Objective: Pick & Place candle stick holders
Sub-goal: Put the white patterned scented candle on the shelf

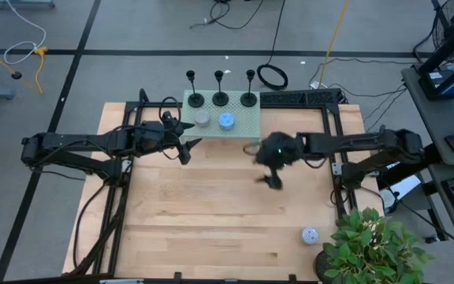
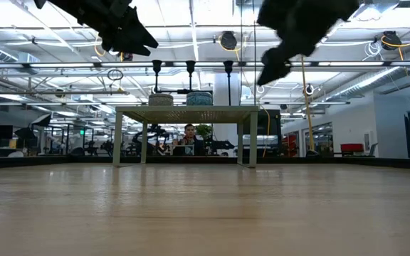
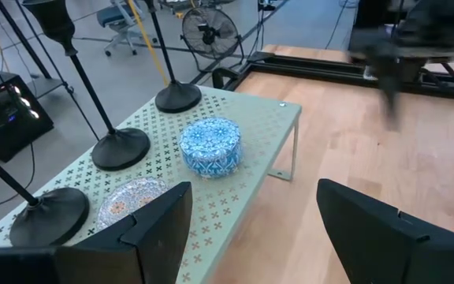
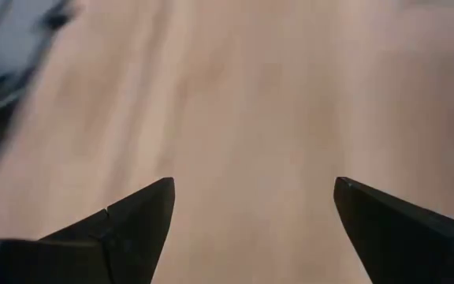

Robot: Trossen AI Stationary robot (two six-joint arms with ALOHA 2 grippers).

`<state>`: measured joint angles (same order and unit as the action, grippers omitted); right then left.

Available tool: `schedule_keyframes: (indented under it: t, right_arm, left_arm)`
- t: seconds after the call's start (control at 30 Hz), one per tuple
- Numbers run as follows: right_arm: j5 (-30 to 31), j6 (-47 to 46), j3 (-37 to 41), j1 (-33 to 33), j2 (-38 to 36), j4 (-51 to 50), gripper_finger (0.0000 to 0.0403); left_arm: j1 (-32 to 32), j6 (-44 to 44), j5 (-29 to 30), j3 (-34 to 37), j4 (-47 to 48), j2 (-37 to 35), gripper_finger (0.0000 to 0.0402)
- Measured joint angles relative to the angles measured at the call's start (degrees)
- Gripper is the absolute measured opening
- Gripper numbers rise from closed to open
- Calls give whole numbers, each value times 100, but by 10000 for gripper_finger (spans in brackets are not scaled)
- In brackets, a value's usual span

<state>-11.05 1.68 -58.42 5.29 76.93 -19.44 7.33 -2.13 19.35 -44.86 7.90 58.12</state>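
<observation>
Holders (image 1: 221, 98) on rack (image 1: 251, 122), beyond left tool (image 1: 186, 150); right tool (image 1: 268, 177) probably farther; both wide, empty.

You have three candle stick holders, all black and of one pattern: a round dome base, a thin stem and a small cup at the top. They stand upright in a row along the far edge of a pale green perforated rack at the back of the surface. Going by the high view, locate the left holder (image 1: 195, 99), the middle holder (image 1: 221, 97) and the right holder (image 1: 248, 98). Their bases sit flat on the rack, apart from one another. No claw touches any of them.
</observation>
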Motion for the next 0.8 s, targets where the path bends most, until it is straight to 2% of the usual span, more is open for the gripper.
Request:
schedule_keyframes:
  t: [0.13,0.3,0.47,0.53,0.7,0.8]
  right_arm:
    - [-711,-63,3,-478,-164,-1023,338]
    - [-725,15,62,-960,-296,-1801,338]
    - [-862,294,574,-1466,-545,-1742,338]
    - [-1165,377,893,-1651,-723,-1625,338]
    - [-2354,250,1741,-2102,-1336,-791,338]
    - [-2633,350,2311,-2357,-1733,-582,338]
  left_arm:
    - [0,7,0,0,-48,1,273]
    - [0,-11,0,0,-209,1,273]
    - [2,-55,1,0,-218,1,273]
    - [2,-58,2,0,-219,-1,273]
    - [2,-59,1,0,-219,-1,273]
    - [2,-60,2,0,-217,-1,273]
